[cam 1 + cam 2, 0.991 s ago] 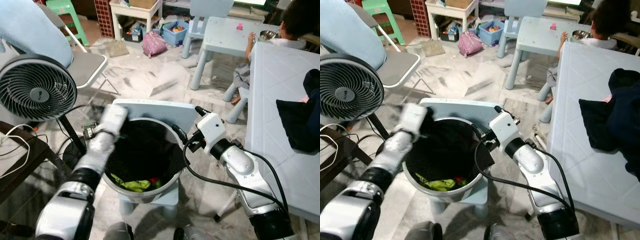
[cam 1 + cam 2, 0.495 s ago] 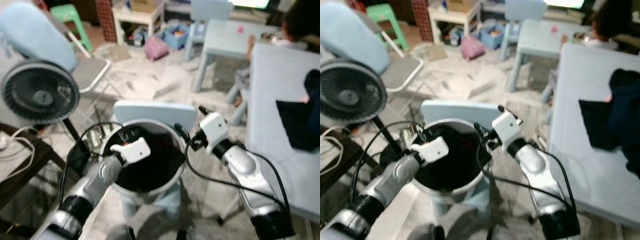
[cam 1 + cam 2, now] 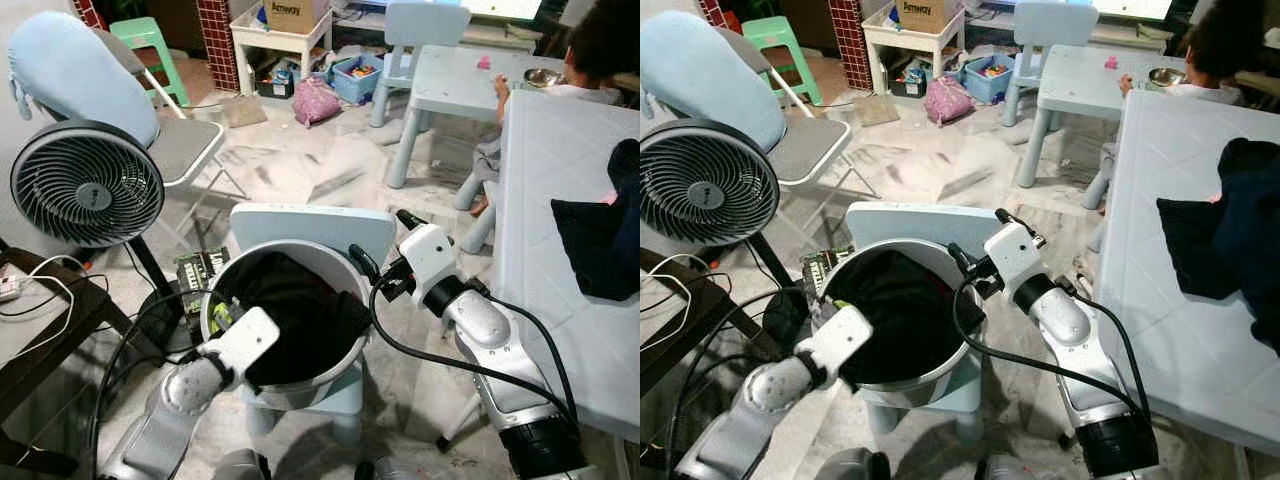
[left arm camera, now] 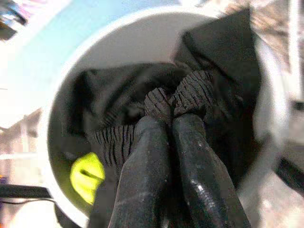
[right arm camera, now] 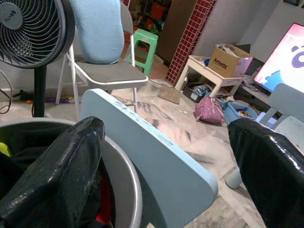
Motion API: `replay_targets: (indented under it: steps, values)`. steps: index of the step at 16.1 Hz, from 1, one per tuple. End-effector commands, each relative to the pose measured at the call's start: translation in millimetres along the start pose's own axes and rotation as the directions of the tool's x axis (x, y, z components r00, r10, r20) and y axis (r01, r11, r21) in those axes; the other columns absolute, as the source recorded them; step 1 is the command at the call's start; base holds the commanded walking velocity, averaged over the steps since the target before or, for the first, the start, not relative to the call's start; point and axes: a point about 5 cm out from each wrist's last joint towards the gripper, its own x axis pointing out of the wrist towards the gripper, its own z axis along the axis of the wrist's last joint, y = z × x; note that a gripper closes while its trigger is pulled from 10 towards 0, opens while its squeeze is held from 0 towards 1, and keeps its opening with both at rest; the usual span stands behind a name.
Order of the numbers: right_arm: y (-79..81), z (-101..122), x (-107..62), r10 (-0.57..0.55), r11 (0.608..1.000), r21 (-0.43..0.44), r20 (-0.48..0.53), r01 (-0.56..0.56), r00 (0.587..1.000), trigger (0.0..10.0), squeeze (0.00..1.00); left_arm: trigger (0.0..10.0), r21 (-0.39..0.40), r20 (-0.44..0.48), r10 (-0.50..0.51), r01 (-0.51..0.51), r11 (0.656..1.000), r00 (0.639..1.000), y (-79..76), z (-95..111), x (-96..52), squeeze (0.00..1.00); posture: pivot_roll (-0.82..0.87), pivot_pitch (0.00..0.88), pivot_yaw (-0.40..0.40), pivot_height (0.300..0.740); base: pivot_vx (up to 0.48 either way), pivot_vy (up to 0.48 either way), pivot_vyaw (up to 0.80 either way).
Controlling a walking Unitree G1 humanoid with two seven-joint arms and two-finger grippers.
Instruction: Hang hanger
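Here, the eye views show a round white plastic basin (image 3: 340,372) of dark clothes on a pale blue child's chair (image 3: 310,220), the left wrist view has the left gripper (image 4: 176,102) pinching ribbed black fabric (image 4: 192,90), and the right wrist view shows the right gripper (image 5: 164,156) spread wide over the rim; no hanger can be made out.

My left arm reaches forward and up from low on my left, its left pincer (image 4: 173,107) pressed tight together with black ribbed fabric caught between the tips. My right arm bends at the elbow and angles forward-left, wrist white, cable looping beneath; its right pincer (image 5: 166,156) has both fingers (image 5: 52,175) spread wide apart.
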Motion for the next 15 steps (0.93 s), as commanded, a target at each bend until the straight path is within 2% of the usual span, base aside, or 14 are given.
replay_targets:
  steps: [1, 2, 3, 4, 5, 6, 7, 10, 12, 15]
  values:
    - [-4.1, 1.8, 1.5, -0.007, 1.000, -0.010, 0.007, 0.007, 1.000, 10.0, 0.00, 5.0, -0.001, -0.041, -0.041, 0.041, 0.999, 0.998, -3.2, -3.3, -5.1, 0.00, -0.02, 0.032, 0.014, 0.740, 0.000, 0.000, 0.00]
    - [-4.4, 1.9, 1.5, -0.008, 1.000, -0.011, 0.007, 0.008, 1.000, 10.0, 0.00, 4.8, 0.000, -0.049, -0.046, 0.046, 0.999, 0.998, -3.1, -2.2, -6.4, 0.00, -0.02, 0.032, 0.014, 0.740, 0.000, 0.000, 0.00]
    - [-4.6, 1.8, 1.2, -0.009, 1.000, -0.012, 0.007, 0.009, 1.000, 10.0, 0.00, 5.6, -0.002, -0.057, -0.049, 0.049, 0.999, 0.997, -2.4, 1.0, -8.1, 0.00, -0.03, 0.033, 0.017, 0.740, 0.000, 0.000, 0.00]
    - [-4.1, 1.6, 0.8, -0.008, 1.000, -0.012, 0.006, 0.008, 1.000, 10.0, 0.00, 10.0, -0.036, -0.059, -0.039, 0.037, 0.999, 0.998, -2.0, 4.3, -8.0, 0.00, -0.03, 0.033, 0.017, 0.740, 0.000, 0.000, 0.00]
    - [-3.0, 1.0, 0.5, -0.006, 1.000, -0.012, 0.005, 0.006, 1.000, 10.0, 0.00, 10.0, -0.100, -0.057, -0.029, 0.023, 0.995, 0.998, -3.0, 7.6, -7.9, 0.45, -0.02, 0.033, 0.018, 0.740, 0.000, 0.000, 0.00]
    - [-2.1, 0.7, 0.6, -0.004, 1.000, -0.012, 0.004, 0.004, 1.000, 10.0, 0.00, 10.0, -0.185, -0.068, -0.021, 0.008, 0.983, 0.997, -6.0, 8.6, -7.7, 1.00, -0.02, 0.032, 0.017, 0.740, 0.000, 0.000, 0.00]
    - [-1.7, 0.9, 1.2, -0.002, 1.000, -0.012, 0.005, 0.002, 1.000, 10.0, 0.00, 10.0, -0.248, -0.076, -0.003, -0.015, 0.969, 0.997, -7.7, 8.9, -7.5, 1.00, -0.02, 0.031, 0.015, 0.740, 0.000, 0.000, 0.00]
    - [-2.9, 1.5, 4.0, 0.005, 1.000, -0.016, 0.006, -0.005, 1.000, 10.0, 0.00, 10.0, -0.310, -0.111, 0.000, -0.035, 0.950, 0.994, -12.6, 10.8, -10.9, 1.00, -0.02, 0.030, 0.011, 0.740, 0.000, 0.000, 0.00]
    - [-2.6, 1.8, 5.6, 0.011, 1.000, -0.018, 0.008, -0.011, 1.000, 10.0, 0.00, 10.0, -0.331, -0.153, -0.025, -0.027, 0.943, 0.988, -19.1, 12.6, -12.7, 1.00, -0.01, 0.028, 0.011, 0.740, 0.000, 0.000, 0.00]
    - [-1.5, 2.1, 6.4, 0.015, 1.000, -0.017, 0.010, -0.015, 1.000, 10.0, 0.00, 10.0, -0.327, -0.192, -0.014, -0.051, 0.944, 0.981, -17.6, 13.7, -16.9, 1.00, -0.01, 0.027, 0.017, 0.740, 0.000, 0.000, 0.00]
